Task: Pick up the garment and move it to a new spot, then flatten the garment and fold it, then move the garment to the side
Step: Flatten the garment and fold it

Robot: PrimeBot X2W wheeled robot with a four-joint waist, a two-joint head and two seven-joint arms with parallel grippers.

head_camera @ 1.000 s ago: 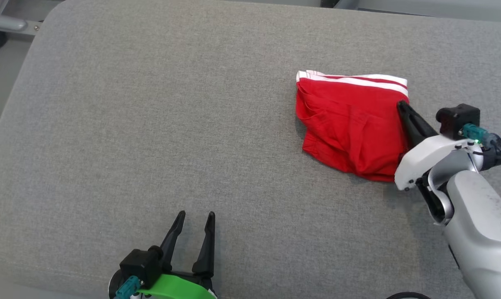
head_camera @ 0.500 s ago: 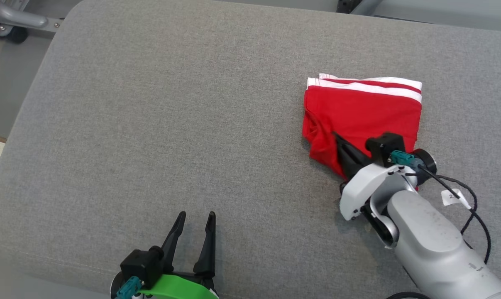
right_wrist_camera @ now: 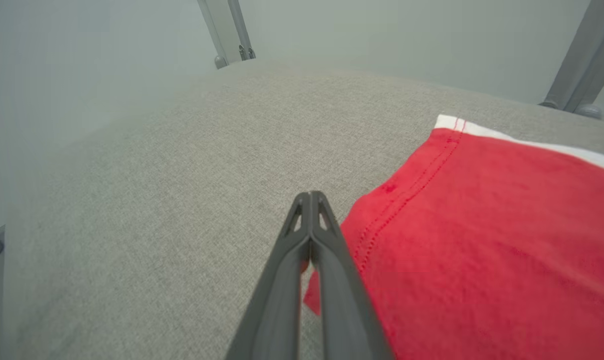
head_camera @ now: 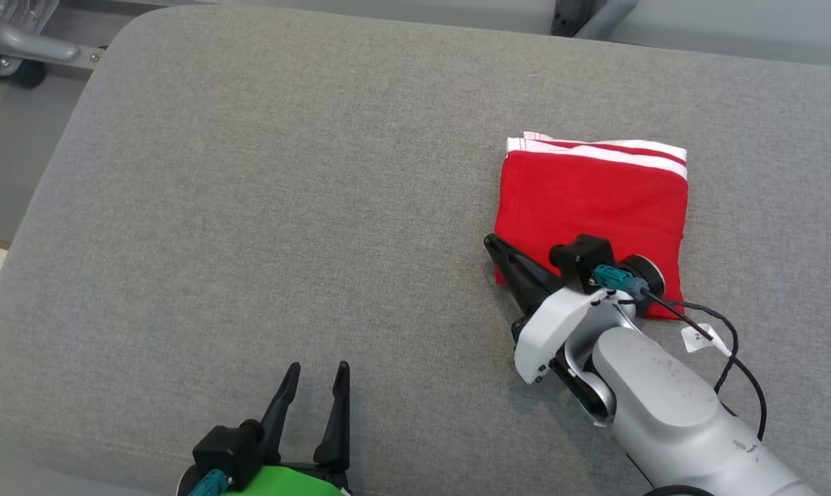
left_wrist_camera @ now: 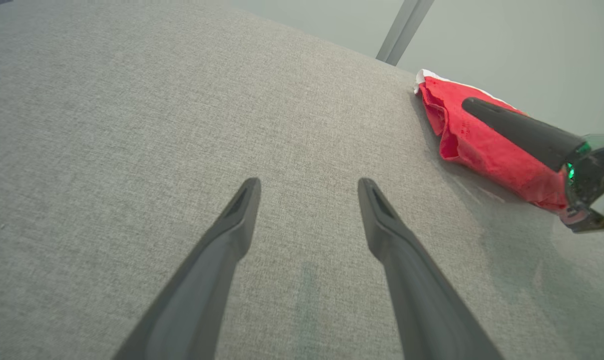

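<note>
The garment (head_camera: 594, 200) is red with white stripes along its far edge and lies folded in a flat, near-square shape on the right part of the grey table (head_camera: 284, 193). My right gripper (head_camera: 491, 242) is shut and lies low at the garment's near left corner, its tips just past the cloth's edge. In the right wrist view the shut gripper (right_wrist_camera: 310, 194) runs along the garment's (right_wrist_camera: 482, 240) left hem, with nothing pinched at the tips. My left gripper (head_camera: 317, 368) stands open near the front edge, far from the cloth; its view shows the gripper (left_wrist_camera: 309, 182) over bare table and the garment (left_wrist_camera: 482, 150) off to the right.
A metal frame bar (head_camera: 29, 45) stands beyond the table's far left corner. A black cable with a white tag (head_camera: 697, 337) hangs off my right wrist, just beside the garment's near edge. The table's left edge runs straight to a rounded far corner.
My right gripper, shut throughout, has swept from the garment's right edge across it to its near left corner. The cloth now lies flatter and squarer. The head view has shifted slightly.
</note>
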